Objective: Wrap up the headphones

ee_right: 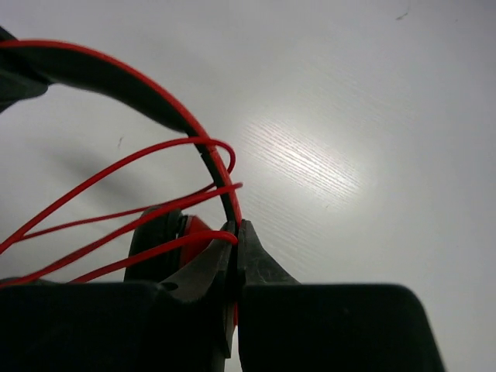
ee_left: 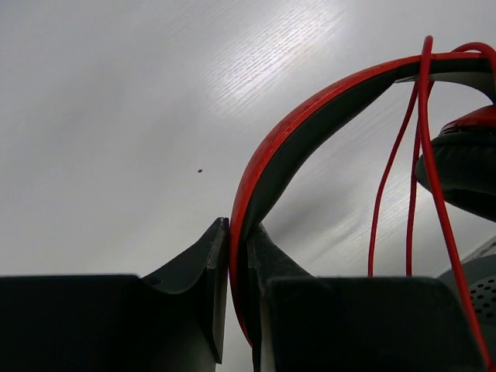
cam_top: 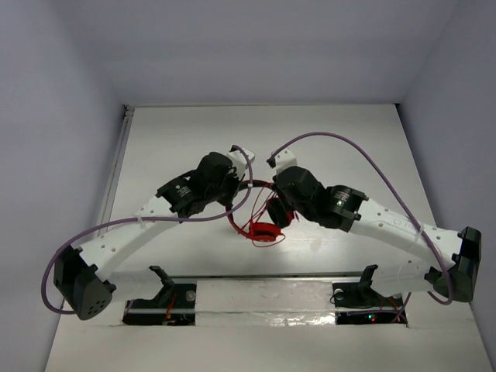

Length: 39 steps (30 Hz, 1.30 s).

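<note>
Top: red over-ear headphones (cam_top: 262, 227) hang mid-surface, held up between both arms over the white surface (cam_top: 178, 139).
Left wrist: left claw (ee_left: 238, 271) clenched on the black-and-red headband (ee_left: 310, 116), likely steadying it.
Right wrist: right claw (ee_right: 235, 260) clenched on the headband, apparently pinning the thin red cable loops (ee_right: 116, 217).

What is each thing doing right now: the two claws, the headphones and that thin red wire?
Left gripper: jaws shut on the headband.
Right gripper: jaws shut on the headband's other side, a cable strand running to their tips.
Headphones: held between both arms.
Cable: several slack loops draped over the headband.
</note>
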Tool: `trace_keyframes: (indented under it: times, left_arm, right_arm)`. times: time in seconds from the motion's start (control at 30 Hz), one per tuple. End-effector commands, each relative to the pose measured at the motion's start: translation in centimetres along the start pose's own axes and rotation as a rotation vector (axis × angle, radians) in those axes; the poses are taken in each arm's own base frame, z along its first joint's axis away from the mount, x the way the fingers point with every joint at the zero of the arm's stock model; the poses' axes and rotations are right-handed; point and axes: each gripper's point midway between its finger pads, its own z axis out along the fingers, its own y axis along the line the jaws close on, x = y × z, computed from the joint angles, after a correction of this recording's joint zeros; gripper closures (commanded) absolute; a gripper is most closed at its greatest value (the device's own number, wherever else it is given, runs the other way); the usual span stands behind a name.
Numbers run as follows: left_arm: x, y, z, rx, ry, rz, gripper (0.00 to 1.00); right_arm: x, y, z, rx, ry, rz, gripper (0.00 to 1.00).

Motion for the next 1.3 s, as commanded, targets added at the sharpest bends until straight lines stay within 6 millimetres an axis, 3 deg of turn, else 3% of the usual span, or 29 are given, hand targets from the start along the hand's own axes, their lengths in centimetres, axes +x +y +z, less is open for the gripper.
trace_keyframes:
  times: [0.0, 0.23, 0.33, 0.5, 0.67, 0.83, 0.9, 0.93, 0.97, 1.17, 1.27]
  left_arm:
    - [-1.2, -2.6, -1.6, 0.165, -0.066, 0.026, 1.0]
    - [-3.9, -4.5, -4.8, 0.291, -0.198, 0.065, 1.0]
    - [-5.5, -4.8, -6.0, 0.328, -0.268, 0.064, 1.0]
    - [-7.0, -4.4, -6.3, 0.326, -0.313, 0.036, 1.0]
    - [-8.0, -2.9, -5.9, 0.311, -0.344, -0.004, 1.0]
    - [-9.4, -0.4, -5.4, 0.22, -0.386, -0.096, 1.0]
    - [-10.1, 0.3, -5.5, 0.19, -0.418, -0.138, 1.0]
    - [-10.7, 0.3, -5.6, 0.194, -0.444, -0.141, 1.0]
    - [-10.4, 0.2, -5.4, 0.198, -0.436, -0.156, 1.0]
    - [-10.7, 0.6, -4.0, 0.18, -0.456, -0.289, 1.0]
    - [-10.6, 1.2, -3.0, 0.143, -0.45, -0.323, 1.0]
  right_arm:
    - [-1.7, -1.8, -0.3, 0.095, -0.094, 0.024, 1.0]
    - [-1.5, -1.9, -0.1, 0.103, -0.129, 0.07, 0.99]
    - [-2.1, -1.9, -0.5, 0.095, -0.156, 0.117, 0.92]
    - [-2.5, -1.8, -0.7, 0.05, -0.199, 0.212, 0.8]
    - [-3.4, -2.4, -0.9, -0.033, -0.274, 0.333, 0.77]
    - [-2.5, -2.9, -0.1, -0.077, -0.283, 0.436, 0.7]
    - [-2.1, -1.1, 0.0, -0.185, -0.294, 0.468, 0.7]
    - [-3.0, -0.6, -0.2, -0.228, -0.347, 0.485, 0.69]
    - [-1.9, 0.0, 0.2, -0.247, -0.318, 0.477, 0.69]
    - [-0.6, 3.4, 1.5, -0.396, -0.274, 0.524, 0.68]
    - [1.0, 3.5, 1.8, -0.399, -0.26, 0.57, 0.68]
